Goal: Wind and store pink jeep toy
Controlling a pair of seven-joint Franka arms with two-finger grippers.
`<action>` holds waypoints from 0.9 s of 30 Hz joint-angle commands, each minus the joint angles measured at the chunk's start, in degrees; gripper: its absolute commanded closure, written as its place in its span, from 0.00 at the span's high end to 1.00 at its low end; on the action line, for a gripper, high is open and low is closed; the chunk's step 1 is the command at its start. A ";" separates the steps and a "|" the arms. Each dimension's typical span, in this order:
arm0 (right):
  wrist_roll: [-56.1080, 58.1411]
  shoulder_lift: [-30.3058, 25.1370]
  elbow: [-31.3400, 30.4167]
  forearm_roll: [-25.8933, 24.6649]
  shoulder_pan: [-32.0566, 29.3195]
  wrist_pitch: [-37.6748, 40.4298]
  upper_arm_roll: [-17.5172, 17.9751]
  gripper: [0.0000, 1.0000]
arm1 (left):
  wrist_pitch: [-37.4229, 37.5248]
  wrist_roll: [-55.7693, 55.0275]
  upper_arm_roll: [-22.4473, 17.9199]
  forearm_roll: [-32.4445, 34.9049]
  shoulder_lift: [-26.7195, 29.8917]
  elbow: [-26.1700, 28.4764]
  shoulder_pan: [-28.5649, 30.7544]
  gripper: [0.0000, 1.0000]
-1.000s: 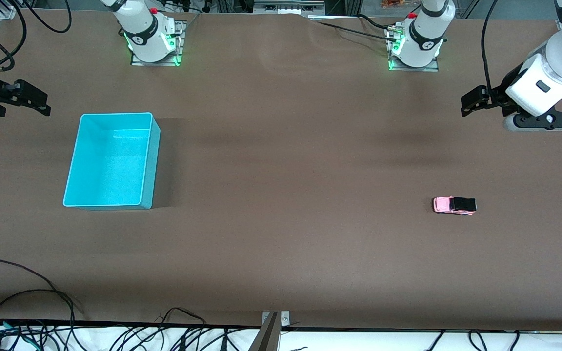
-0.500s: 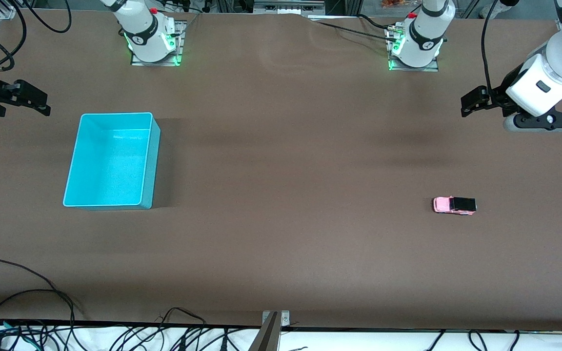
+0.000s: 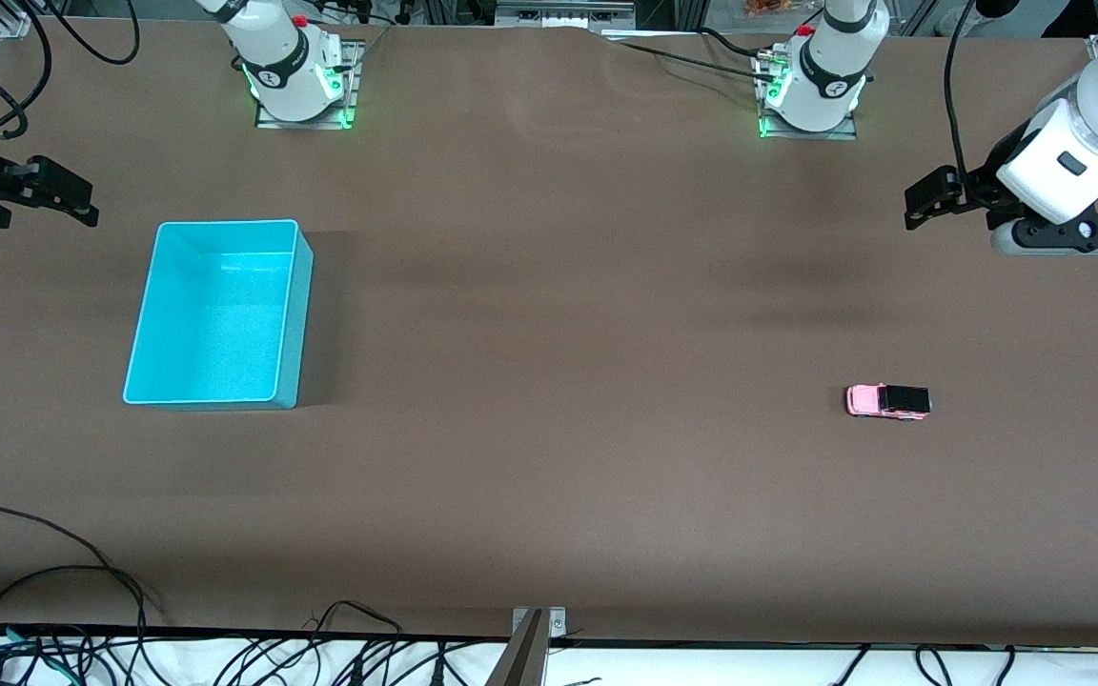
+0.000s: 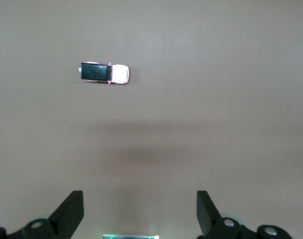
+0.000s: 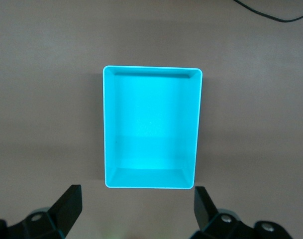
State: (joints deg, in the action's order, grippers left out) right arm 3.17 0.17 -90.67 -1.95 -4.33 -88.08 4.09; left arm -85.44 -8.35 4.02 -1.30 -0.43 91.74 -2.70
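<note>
A: What lay on the matte brown surface [image 3: 549, 381]?

B: The pink jeep toy [image 3: 888, 400], a small boxy car with a glossy black rear section, stood on its wheels toward the left arm's end, well apart from the turquoise bin [image 3: 294, 314]. The bin was a smooth rectangular plastic tub with rounded corners.

A: And the grippers?

B: The left gripper [image 4: 140, 214] hung over bare surface near the jeep, its black wedge-shaped fingers [image 4: 71, 211] spread wide, holding nothing. The right gripper [image 5: 136, 209] hung beside the bin, fingers [image 5: 203, 204] likewise spread and empty.
</note>
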 commanded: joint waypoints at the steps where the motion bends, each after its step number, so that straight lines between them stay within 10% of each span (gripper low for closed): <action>1: 0.44 0.00 0.59 -0.42 -0.94 0.54 0.92 1.00 | 1.15 1.23 -0.24 1.04 -1.32 -2.27 -0.28 1.00; 27: 0.44 0.01 0.59 -0.42 -0.94 0.54 0.83 1.00 | 1.24 5.69 -0.33 1.30 -1.85 -2.27 -0.28 1.00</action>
State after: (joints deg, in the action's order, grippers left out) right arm 3.17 0.17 -90.67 -1.95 -4.37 -88.08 4.09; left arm -85.44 -7.70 3.92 -1.30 -1.07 91.59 -2.70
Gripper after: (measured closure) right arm 0.000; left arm 0.000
